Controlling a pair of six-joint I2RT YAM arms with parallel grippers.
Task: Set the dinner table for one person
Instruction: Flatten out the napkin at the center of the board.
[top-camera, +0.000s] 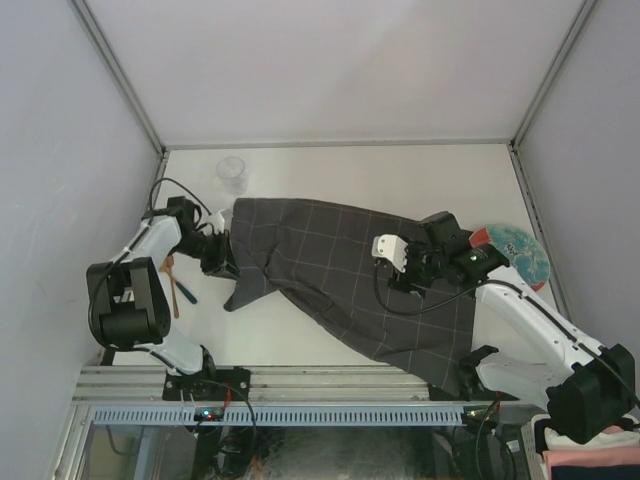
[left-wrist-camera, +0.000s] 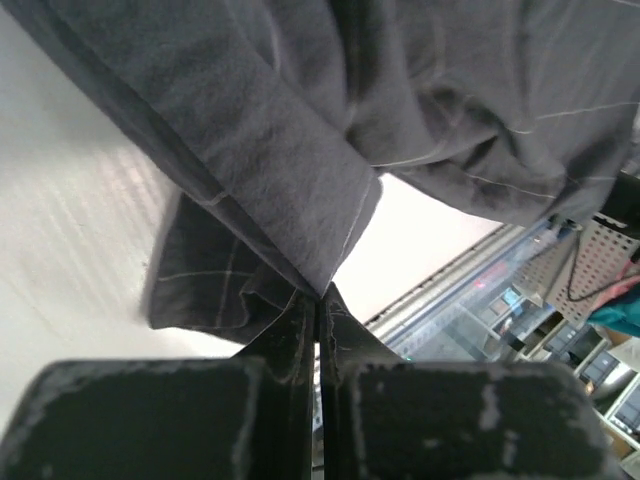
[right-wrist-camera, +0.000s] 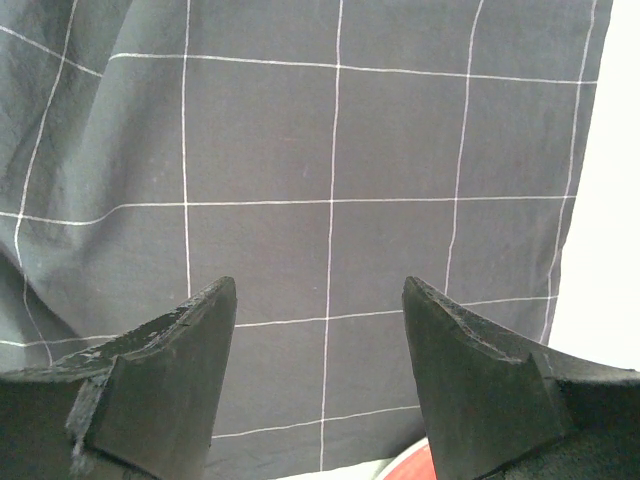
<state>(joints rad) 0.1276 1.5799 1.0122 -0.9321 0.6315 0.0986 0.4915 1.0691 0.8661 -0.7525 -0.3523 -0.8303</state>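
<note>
the dinner table (top-camera: 400, 170) holds one cloth (top-camera: 320, 260), one cup (top-camera: 232, 173), one plate (top-camera: 520, 250).

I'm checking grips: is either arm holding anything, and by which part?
The left gripper pinches a folded edge of the checked cloth; the right gripper hangs open over the cloth, holding nothing.

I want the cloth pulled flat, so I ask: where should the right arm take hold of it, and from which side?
Probably the cloth's right edge, coming from the plate side, low along the table. Under the open right fingers it lies flat, offering no fold to pinch; the left fingers pinch the opposite edge.
</note>
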